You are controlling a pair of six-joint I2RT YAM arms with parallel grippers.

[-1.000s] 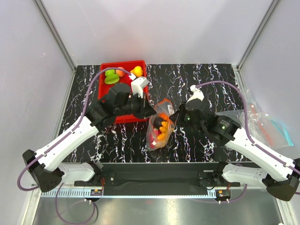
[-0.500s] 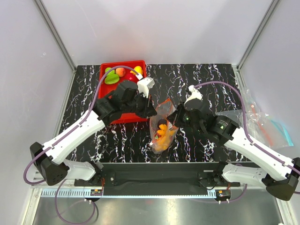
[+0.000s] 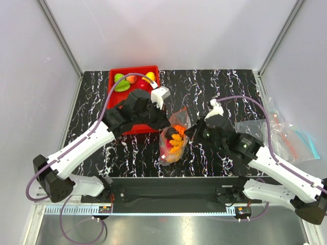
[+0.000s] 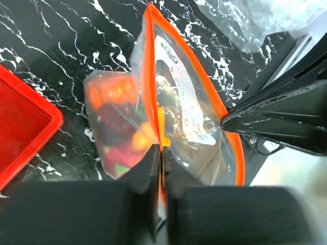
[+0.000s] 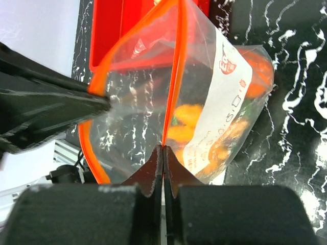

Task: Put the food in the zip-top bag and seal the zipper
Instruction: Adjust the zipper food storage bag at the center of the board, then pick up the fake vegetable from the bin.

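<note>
The clear zip-top bag (image 3: pixel 173 138) hangs between my two grippers above the black marbled table. Its mouth is spread open. Orange, red and dark toy food (image 4: pixel 115 122) fills its lower part, also seen in the right wrist view (image 5: pixel 189 122). My left gripper (image 4: pixel 161 153) is shut on one side of the orange-red zipper (image 4: pixel 149 76). My right gripper (image 5: pixel 163 153) is shut on the opposite side of the zipper (image 5: pixel 176 66). A white printed label (image 5: pixel 219 107) shows on the bag. More food, green, yellow and orange (image 3: pixel 130 80), lies in the red tray (image 3: pixel 113 97).
The red tray stands at the back left, just behind my left arm. A second clear bag with a blue tint (image 3: pixel 286 135) lies at the right edge of the table. Grey walls close the sides and back.
Both grippers kept their hold on the bag. The right gripper shifted slightly right and nearer, and the bag mouth has spread wider and sits a little lower.
</note>
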